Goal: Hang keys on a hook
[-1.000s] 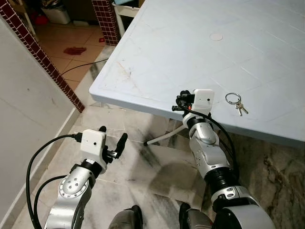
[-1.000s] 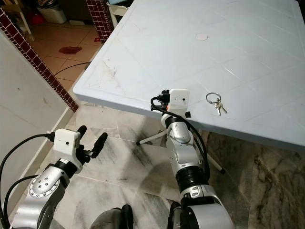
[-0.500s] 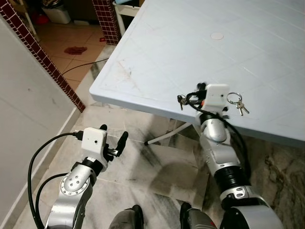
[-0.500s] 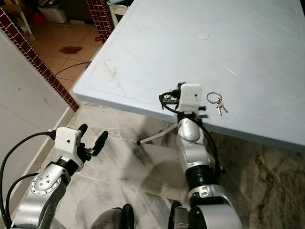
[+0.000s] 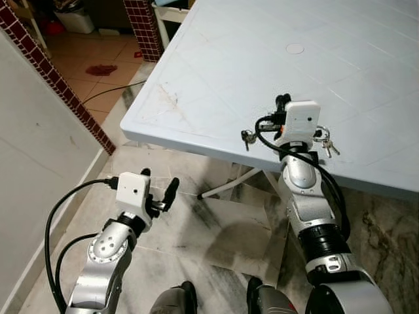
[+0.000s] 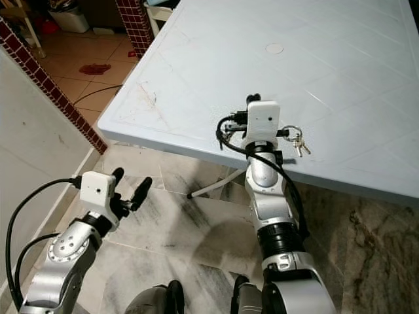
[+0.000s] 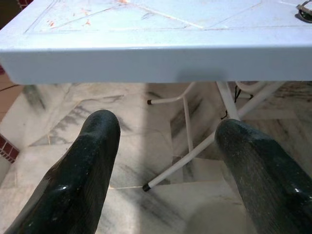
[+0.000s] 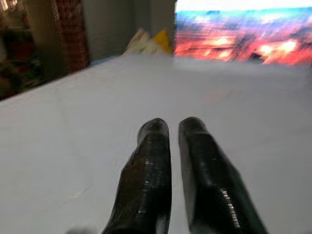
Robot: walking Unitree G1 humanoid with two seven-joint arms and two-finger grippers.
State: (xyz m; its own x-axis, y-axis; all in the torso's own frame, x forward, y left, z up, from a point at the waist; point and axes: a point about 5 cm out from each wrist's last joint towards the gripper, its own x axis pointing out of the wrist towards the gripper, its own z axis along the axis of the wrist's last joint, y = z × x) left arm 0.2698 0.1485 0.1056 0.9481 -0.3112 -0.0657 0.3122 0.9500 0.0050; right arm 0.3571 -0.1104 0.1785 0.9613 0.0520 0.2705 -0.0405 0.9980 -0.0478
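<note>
1. Pressed nearly together and pinching nothing, the jaws of the right gripper [image 8: 174, 131] hover over the pale blue table [image 5: 216, 72], just inside its near edge.
2. Spread wide and empty, the jaws of the left gripper [image 7: 165, 141] hang below the table's near edge, facing it, over the marble floor [image 5: 216, 222].
3. On the table, the keys [image 6: 298, 142] lie just beside the right wrist camera housing [image 6: 263, 120], near the same edge.
4. Beyond the keys the tabletop lies broad and bare up to a small round cap [image 5: 294, 48].
5. White table legs [image 7: 187, 126] cross under the table ahead of the left gripper.
</note>
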